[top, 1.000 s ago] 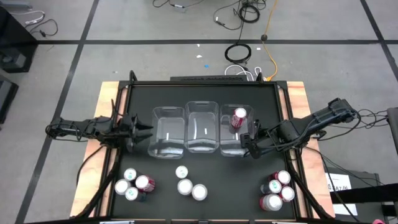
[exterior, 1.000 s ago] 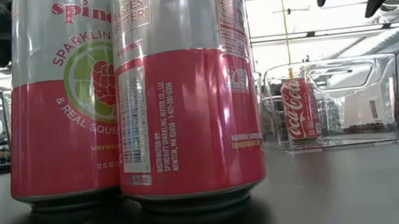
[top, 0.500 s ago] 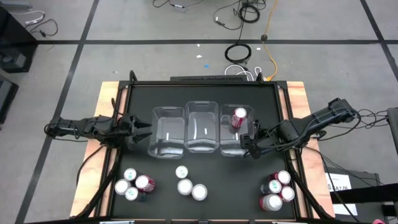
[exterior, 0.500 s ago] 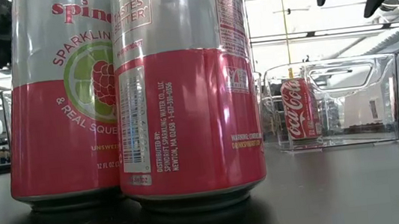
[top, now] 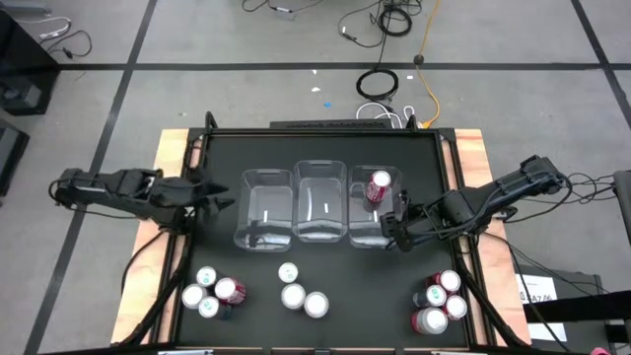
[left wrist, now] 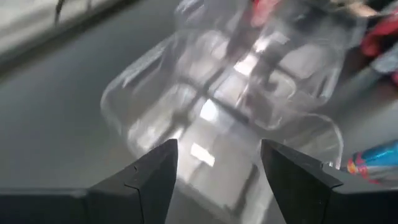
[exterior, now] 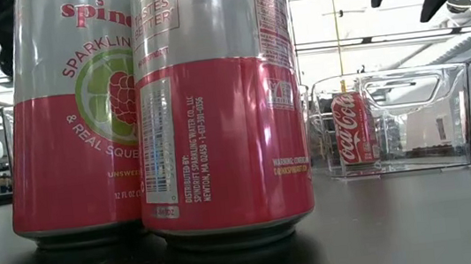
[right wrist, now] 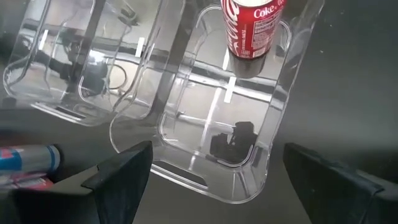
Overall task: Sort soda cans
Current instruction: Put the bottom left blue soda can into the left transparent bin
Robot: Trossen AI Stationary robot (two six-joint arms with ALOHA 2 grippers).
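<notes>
Three clear bins (top: 320,202) stand side by side mid-table. A red Coke can (top: 378,187) stands upright at the far end of the right bin (right wrist: 211,106). The other soda cans stand in clusters near the front edge: left (top: 209,291), middle (top: 299,293) and right (top: 440,301). Two pink cans (exterior: 215,108) fill the low view. My left gripper (top: 225,200) hovers open, just left of the left bin (left wrist: 205,118), holding nothing. My right gripper (right wrist: 217,168) hangs open above the right bin's near end, with nothing between its fingers.
The black tabletop has raised metal rails along its left (top: 168,197) and right (top: 478,168) sides. Bare tabletop lies between the bins and the can clusters. Cables (top: 380,84) lie on the floor beyond the far edge.
My left gripper has turned beside the left bin and opened a little wider. The bins and cans stand as before.
</notes>
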